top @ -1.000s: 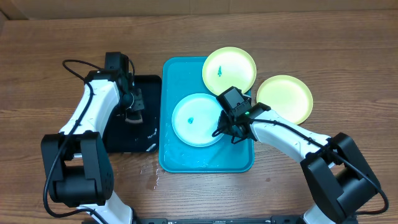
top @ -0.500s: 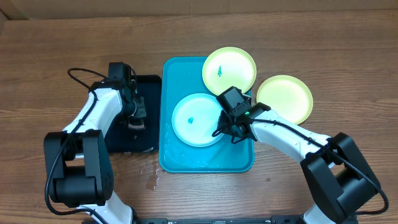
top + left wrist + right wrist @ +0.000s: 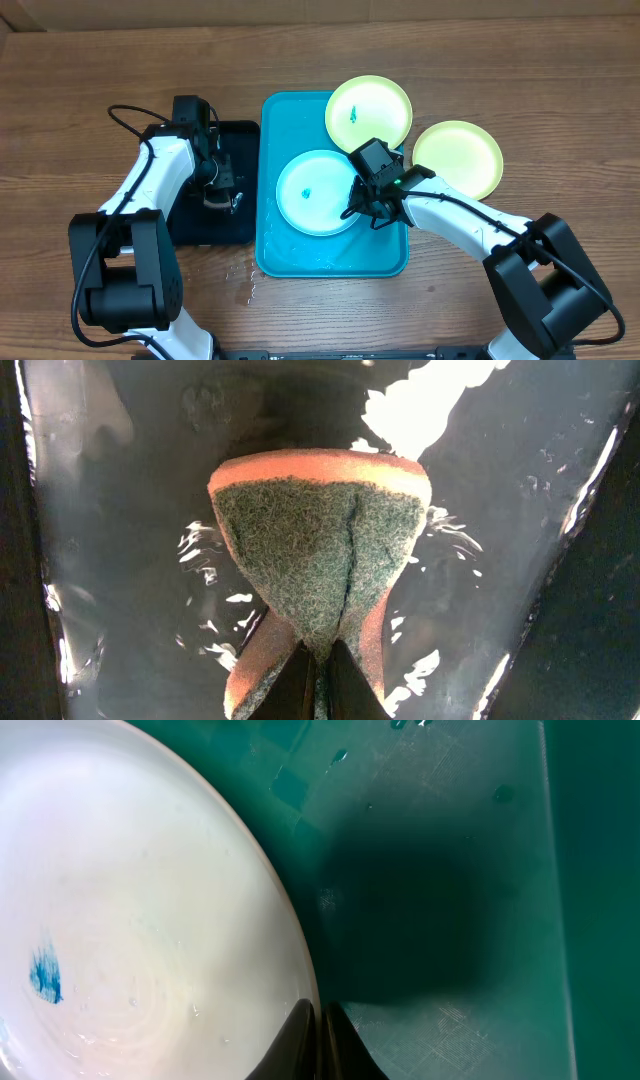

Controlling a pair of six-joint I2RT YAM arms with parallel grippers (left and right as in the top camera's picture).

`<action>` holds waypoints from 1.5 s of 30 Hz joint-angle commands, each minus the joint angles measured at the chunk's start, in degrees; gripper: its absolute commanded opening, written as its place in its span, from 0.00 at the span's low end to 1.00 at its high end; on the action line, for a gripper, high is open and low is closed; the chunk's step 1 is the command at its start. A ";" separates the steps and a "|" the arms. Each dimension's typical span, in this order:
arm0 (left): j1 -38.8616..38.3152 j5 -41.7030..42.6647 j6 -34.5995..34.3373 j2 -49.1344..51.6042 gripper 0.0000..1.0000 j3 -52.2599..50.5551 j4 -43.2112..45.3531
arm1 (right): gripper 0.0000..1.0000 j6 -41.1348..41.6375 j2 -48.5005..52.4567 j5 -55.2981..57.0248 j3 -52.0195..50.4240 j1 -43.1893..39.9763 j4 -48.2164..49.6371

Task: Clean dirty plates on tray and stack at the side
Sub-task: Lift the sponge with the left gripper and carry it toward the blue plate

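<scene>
Blue plate (image 3: 312,192) on tray (image 3: 300,258), rim in right claw (image 3: 320,1020), sponge (image 3: 320,550) in left claw (image 3: 318,665)

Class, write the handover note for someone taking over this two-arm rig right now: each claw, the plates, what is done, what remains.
Left claw: shut on a sponge over the wet black tray.
Right claw: shut on the rim of the light blue plate, which lies smudged in the turquoise tray.
Smudged green plate: at the tray's far right corner, overlapping its rim.
Second green plate: on the table right of the tray, no smudge visible.
Done: seemingly that one plate. Left: wipe the two smudged plates, stack all three at the side.
</scene>
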 commanded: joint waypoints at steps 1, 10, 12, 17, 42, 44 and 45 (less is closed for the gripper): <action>-0.13 0.39 -0.59 -1.73 0.04 -1.05 1.09 | 0.04 -0.17 0.39 0.57 0.92 -0.11 0.35; -0.11 -0.70 -0.59 -1.75 0.04 -5.88 4.15 | 0.04 -0.22 0.39 1.05 0.92 -0.11 0.33; -0.11 -0.55 -0.59 -1.88 0.04 -5.49 3.85 | 0.04 -0.20 0.39 1.42 0.92 -0.13 0.35; 0.35 -1.03 -0.15 -2.34 0.04 0.85 -1.64 | 0.04 -0.17 0.39 1.40 0.92 -0.11 0.35; -1.22 -9.38 -5.51 -6.25 0.04 17.22 -19.63 | 0.04 0.00 0.39 1.42 0.92 -0.11 2.47; -2.05 -9.44 -5.51 -6.23 0.04 16.81 -19.93 | 0.04 0.00 0.39 1.42 0.92 -0.11 2.49; -2.43 -9.44 -5.51 -6.23 0.04 16.46 -19.91 | 0.04 0.02 0.39 1.42 0.92 -0.11 2.49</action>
